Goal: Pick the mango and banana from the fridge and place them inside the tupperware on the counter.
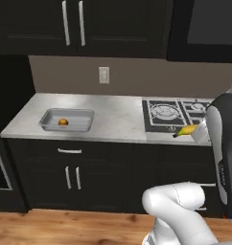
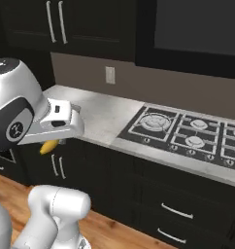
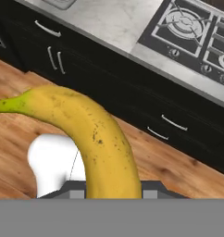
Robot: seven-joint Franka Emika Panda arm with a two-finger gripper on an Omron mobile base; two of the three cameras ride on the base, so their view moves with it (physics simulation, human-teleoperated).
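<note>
- Gripper (image 1: pixel 198 132): clenched on the banana (image 1: pixel 186 130), carried in the air in front of the counter (image 1: pixel 118 117) edge, beside the stove (image 1: pixel 178 112).
- Banana's long axis runs outward from the fingers, tip pointing toward the tupperware (image 1: pixel 67 119).
- Tupperware: well apart to the left along the counter, the way the carry must go.
- It holds the mango (image 1: pixel 63 122), with room beside it.
</note>
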